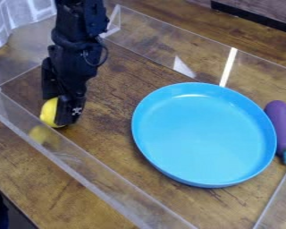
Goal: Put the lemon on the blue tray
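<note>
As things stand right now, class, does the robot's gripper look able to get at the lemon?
Probably yes. The open gripper is already down over the lemon, partly hiding it, and nothing else lies between them. The blue tray sits well clear on the other side.

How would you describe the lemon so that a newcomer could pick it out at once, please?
Start at the big blue tray and look left across the wooden table to the black gripper. The lemon sits partly hidden at its tip: small, round, bright yellow, unlike the long purple eggplant.
</note>
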Controlling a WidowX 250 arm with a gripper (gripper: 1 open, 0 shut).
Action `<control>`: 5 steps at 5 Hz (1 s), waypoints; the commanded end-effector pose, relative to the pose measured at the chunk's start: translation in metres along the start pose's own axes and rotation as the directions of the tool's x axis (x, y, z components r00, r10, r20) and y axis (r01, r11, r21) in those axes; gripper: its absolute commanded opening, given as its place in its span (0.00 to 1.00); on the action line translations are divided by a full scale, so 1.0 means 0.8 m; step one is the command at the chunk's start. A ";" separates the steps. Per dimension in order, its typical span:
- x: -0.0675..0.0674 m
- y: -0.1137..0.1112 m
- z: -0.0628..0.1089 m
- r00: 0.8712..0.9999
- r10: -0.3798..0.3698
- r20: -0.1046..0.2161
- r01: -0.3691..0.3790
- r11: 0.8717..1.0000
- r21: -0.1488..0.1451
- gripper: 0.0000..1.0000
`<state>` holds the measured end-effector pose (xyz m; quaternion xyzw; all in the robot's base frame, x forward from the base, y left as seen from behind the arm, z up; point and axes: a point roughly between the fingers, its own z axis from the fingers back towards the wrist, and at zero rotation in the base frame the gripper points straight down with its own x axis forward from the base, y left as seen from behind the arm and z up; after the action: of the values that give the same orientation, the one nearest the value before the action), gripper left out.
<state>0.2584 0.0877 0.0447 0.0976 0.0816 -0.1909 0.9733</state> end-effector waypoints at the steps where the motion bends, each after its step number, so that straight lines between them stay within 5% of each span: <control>1: -0.001 0.008 0.002 0.999 0.032 0.031 -0.032 0.999 0.011 1.00; 2: 0.000 0.008 -0.006 0.999 0.034 0.037 -0.035 0.999 0.007 0.00; 5: 0.002 0.008 -0.021 0.998 0.037 0.057 -0.037 0.999 0.001 0.00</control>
<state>0.2633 0.0918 0.0335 0.0980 0.0489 -0.1852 0.9766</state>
